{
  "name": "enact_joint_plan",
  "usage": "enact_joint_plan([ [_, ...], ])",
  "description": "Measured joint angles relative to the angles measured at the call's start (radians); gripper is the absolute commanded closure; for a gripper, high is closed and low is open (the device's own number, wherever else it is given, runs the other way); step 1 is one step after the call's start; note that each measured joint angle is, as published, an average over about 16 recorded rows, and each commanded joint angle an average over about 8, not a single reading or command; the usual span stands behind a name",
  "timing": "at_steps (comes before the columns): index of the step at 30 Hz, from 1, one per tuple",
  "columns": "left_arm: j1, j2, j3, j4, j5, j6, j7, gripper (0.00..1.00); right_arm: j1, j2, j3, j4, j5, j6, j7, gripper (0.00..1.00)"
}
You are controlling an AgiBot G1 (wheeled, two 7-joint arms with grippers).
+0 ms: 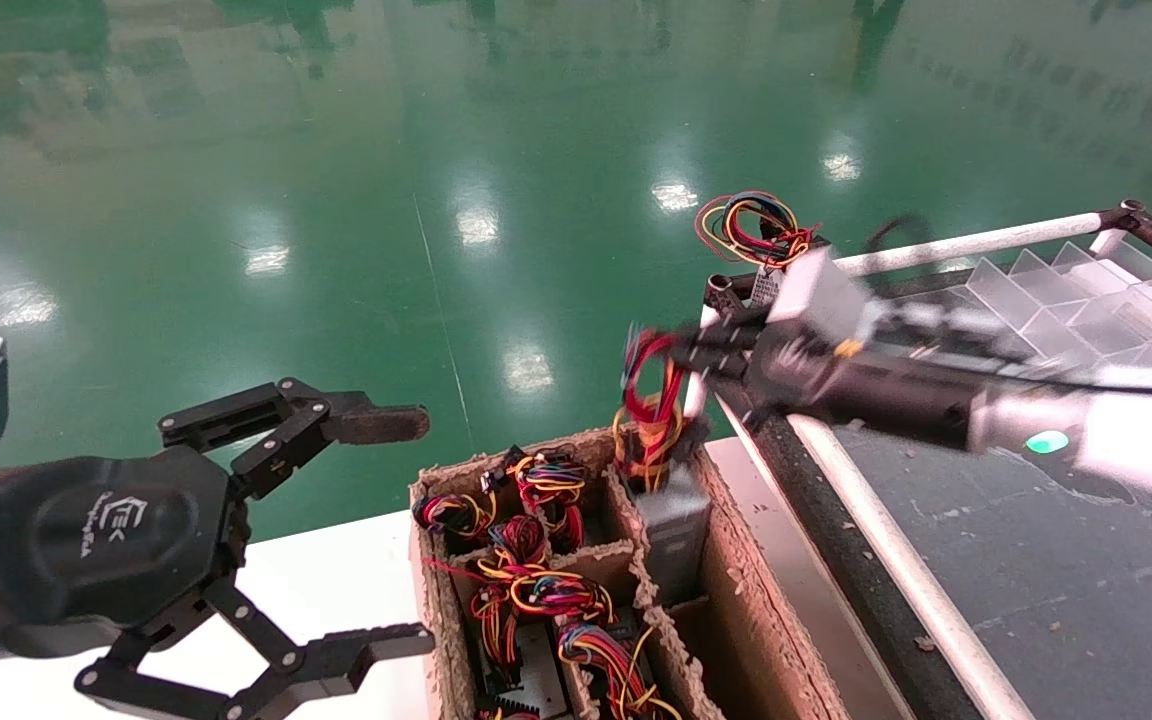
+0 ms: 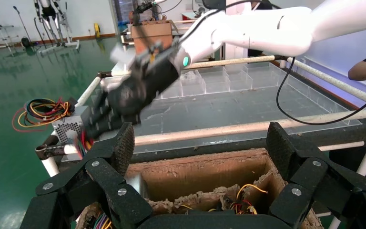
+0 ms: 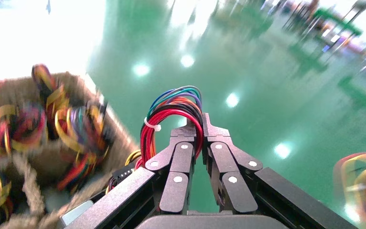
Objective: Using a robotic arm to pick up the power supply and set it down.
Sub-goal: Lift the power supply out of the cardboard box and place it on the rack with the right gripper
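At the far right corner of the brown cardboard divider box [image 1: 726, 560], my right gripper [image 3: 199, 138] has its black linked fingers closed around the tall red wire loop of the small silver-grey metal power supply [image 1: 674, 525]. That unit stands upright in its compartment, wires uppermost.

Handling judgement: the metal body is probably rigid and fairly heavy; the wire loop is soft and will flex, so the box may swing or slip once it hangs from the wires alone. The case itself would give a firmer hold, but the compartment walls hide most of it.

Obstacles: neighbouring units with short many-coloured wire bunches [image 1: 536, 590] fill the compartments to the left. A second grey box with a wide blue-yellow-red wire loop [image 1: 751, 230] sits just beyond, at the edge of the dark counter [image 1: 1036, 580] with clear plastic trays [image 1: 1096, 300].

My left gripper [image 1: 336, 540] hovers beside the carton, fingers spread apart.
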Motion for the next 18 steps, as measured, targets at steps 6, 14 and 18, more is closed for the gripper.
enact_joint_plan([
  [6, 0.000, 0.000, 0.000, 0.000, 0.000, 0.000, 0.000, 0.00, 0.003, 0.077, 0.061, 0.119, 0.077, 0.010, 0.080, 1.00],
  [14, 0.000, 0.000, 0.000, 0.000, 0.000, 0.000, 0.000, 0.00, 0.062, 0.142, 0.125, 0.196, 0.137, 0.053, 0.176, 1.00],
  [18, 0.000, 0.000, 0.001, 0.000, 0.000, 0.000, 0.000, 0.00, 0.110, 0.154, 0.148, 0.182, 0.140, 0.090, 0.180, 1.00],
])
